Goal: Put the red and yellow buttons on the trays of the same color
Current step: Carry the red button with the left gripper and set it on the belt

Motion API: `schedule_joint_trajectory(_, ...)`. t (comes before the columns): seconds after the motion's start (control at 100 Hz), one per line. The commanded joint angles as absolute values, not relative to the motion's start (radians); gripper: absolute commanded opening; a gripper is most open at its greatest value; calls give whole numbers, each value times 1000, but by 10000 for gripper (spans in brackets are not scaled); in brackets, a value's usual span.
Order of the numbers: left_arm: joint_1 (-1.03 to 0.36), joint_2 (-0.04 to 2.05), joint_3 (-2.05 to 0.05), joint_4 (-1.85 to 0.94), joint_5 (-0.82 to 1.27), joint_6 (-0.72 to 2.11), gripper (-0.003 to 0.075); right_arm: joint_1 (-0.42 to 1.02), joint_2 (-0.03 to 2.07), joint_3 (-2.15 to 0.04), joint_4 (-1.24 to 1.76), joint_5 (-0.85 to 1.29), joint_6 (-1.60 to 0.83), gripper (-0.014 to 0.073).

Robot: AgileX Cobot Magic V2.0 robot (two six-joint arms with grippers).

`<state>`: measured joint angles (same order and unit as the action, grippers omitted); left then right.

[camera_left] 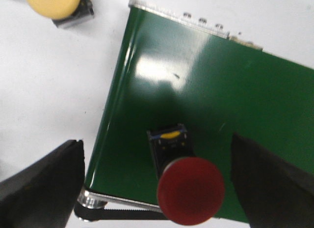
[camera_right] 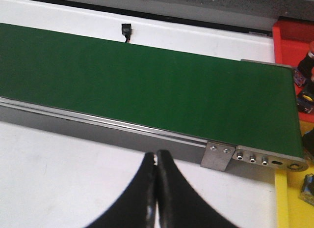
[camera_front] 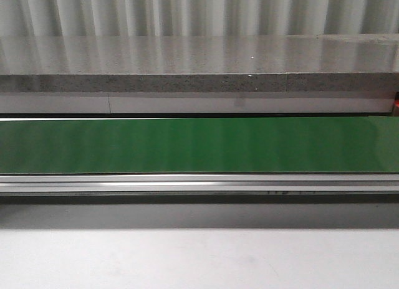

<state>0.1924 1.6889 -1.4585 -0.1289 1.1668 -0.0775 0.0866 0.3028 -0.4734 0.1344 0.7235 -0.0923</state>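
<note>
One red button [camera_left: 190, 189] sits on the green belt [camera_left: 206, 110] near its end, right between the left gripper [camera_left: 157, 188]'s jaws, which are spread wide and not touching it. A yellow button [camera_left: 54, 4] lies off the belt on the white bench [camera_left: 49, 80]. Over by the belt's other end, the right gripper [camera_right: 156, 159] has its jaws pressed together on nothing, with the red tray [camera_right: 294, 36] and yellow tray [camera_right: 294, 208] just past that end.

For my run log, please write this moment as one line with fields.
left gripper: open, around red button on green belt | right gripper: shut, empty | yellow button: on white table beside belt
</note>
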Motion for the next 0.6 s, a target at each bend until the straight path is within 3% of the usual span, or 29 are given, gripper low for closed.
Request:
schedule_joint_trajectory(0.0,203,1651,-1519,-117,1134,-134,584,88,309,-498,131,656,-102,-67)
schedule_joint_trajectory(0.24,265,1697,-1535,-30,1136,-243,533,88,309,-498,131,656,-102,-67)
schedule_joint_trajectory(0.59,314,1815,-1535,-159,978,-439,533,88,309,-498,131,656,-102,-67)
